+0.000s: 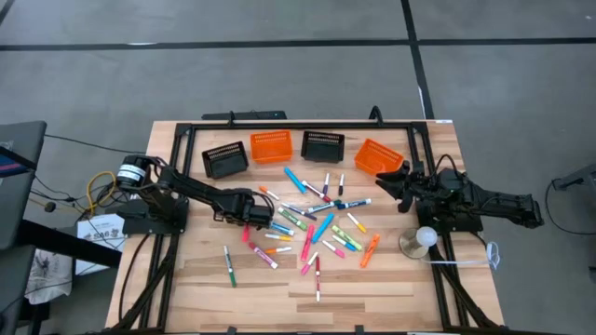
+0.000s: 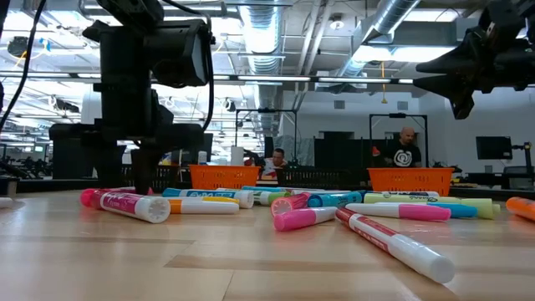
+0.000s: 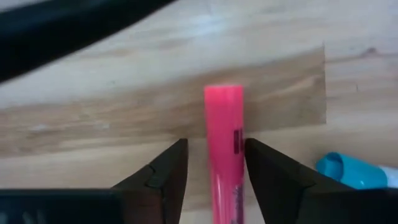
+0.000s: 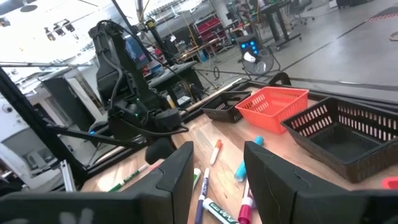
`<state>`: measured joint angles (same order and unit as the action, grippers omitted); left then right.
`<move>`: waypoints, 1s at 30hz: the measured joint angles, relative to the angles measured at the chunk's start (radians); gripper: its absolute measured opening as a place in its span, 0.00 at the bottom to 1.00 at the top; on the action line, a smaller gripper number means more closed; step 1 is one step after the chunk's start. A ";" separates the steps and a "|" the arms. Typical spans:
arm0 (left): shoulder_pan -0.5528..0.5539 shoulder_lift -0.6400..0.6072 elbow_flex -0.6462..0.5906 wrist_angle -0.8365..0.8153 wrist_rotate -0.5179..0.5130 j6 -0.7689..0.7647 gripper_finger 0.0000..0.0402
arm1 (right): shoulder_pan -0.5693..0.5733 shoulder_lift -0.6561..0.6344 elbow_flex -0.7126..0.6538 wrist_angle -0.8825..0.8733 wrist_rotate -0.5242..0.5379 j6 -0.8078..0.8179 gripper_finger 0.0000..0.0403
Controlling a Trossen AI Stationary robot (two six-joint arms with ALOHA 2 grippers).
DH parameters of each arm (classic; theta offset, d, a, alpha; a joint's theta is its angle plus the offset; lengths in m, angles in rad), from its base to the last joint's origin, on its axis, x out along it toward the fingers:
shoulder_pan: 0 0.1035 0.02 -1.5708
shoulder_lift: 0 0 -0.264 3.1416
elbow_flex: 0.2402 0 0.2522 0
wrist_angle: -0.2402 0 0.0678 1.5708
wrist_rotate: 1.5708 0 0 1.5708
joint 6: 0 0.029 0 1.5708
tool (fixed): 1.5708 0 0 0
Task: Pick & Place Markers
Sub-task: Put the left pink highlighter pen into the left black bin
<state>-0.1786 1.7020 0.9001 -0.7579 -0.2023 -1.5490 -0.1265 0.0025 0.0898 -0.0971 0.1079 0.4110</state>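
So the left hand (image 3: 214,171) is down at the worktop (image 1: 372,288), right at the left edge of the marker pile (image 1: 312,223), and the wrist camera shows the bit that matters: a pink marker (image 3: 224,149) sits dead centre between the two fingers, its long axis running straight ahead along the direction the fingers point. The fingers are spread a little wider than the barrel, a thin gap on each side, so as far as I can tell it's bracketed but not pinched yet. A light blue marker (image 3: 351,171) lies just beside it, outside one finger, so it shouldn't get caught in the squeeze.

The rest of the pile is scattered flat toward the middle of the worktop, in front of four little baskets along the back: black (image 1: 225,159), orange (image 1: 271,145), black (image 1: 322,145), orange (image 1: 378,156).

The right hand (image 1: 402,186) hangs up off the worktop at the far right side of the pile, beside the rightmost orange basket. Its fingers are partly apart with nothing between them. The left is clearly the closer one; my guess is the next move is just closing and lifting.
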 joint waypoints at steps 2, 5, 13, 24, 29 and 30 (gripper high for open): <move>-0.006 0.000 0.000 0.005 0.002 0.000 0.38 | 0.000 0.000 0.000 0.000 0.003 0.000 0.32; -0.011 0.000 0.000 0.008 0.010 0.000 0.38 | 0.000 0.000 0.000 0.000 0.003 0.000 0.32; -0.024 0.021 0.003 0.021 0.015 0.001 0.37 | 0.000 0.000 0.000 0.001 0.015 0.000 0.32; -0.023 0.024 0.002 0.028 0.015 0.003 0.16 | 0.000 0.000 0.000 0.009 0.025 0.001 0.32; -0.023 0.026 0.002 0.009 0.006 0.001 0.16 | 0.000 0.000 0.000 0.009 0.025 0.033 0.32; -0.023 0.022 0.002 0.007 0.004 0.002 0.16 | 0.000 0.000 0.000 0.009 0.025 0.034 0.32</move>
<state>-0.2020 1.7243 0.9020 -0.7513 -0.1980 -1.5468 -0.1262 0.0024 0.0898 -0.0881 0.1326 0.4450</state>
